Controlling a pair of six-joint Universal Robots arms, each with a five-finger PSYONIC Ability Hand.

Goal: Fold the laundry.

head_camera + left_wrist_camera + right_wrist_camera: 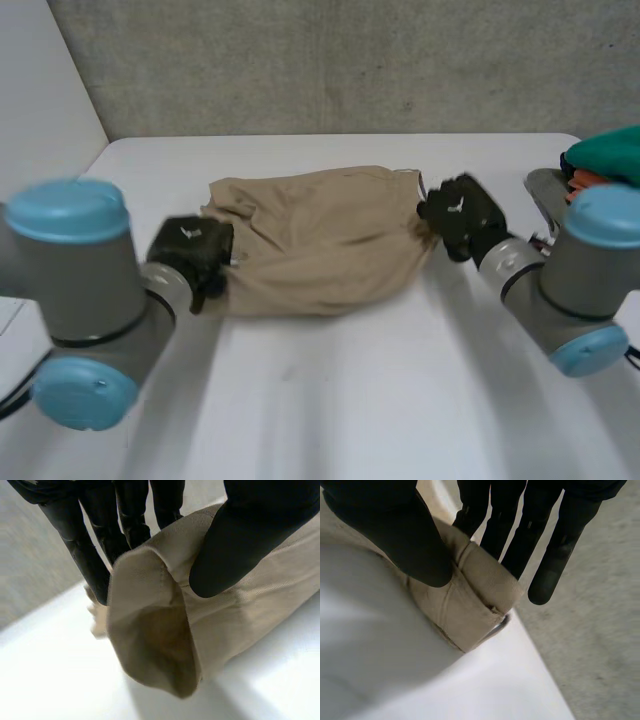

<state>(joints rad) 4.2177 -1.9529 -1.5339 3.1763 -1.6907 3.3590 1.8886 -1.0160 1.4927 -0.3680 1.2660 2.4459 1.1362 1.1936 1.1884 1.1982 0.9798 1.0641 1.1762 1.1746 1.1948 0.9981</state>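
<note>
At centre of table [330, 400], tan garment [320, 240], possibly trousers, lies bunched; left hand [192, 250] pinches one end, right hand [462, 215] the opposite end, likely to spread it flat.

1. A white table [330, 400] fills the near ground, its top smooth, with rounded far corners.
2. Behind its far edge stands a grey concrete wall [350, 60], rough and mottled, running the full width.
3. At far left a plain white panel [40, 90] rises beside the table and meets the concrete.
4. The light is soft and even; the tabletop gives back a dull sheen.
5. In the right wrist view a grey speckled surface [600, 645] lies past the table's edge; wall or floor, I cannot tell.
</note>
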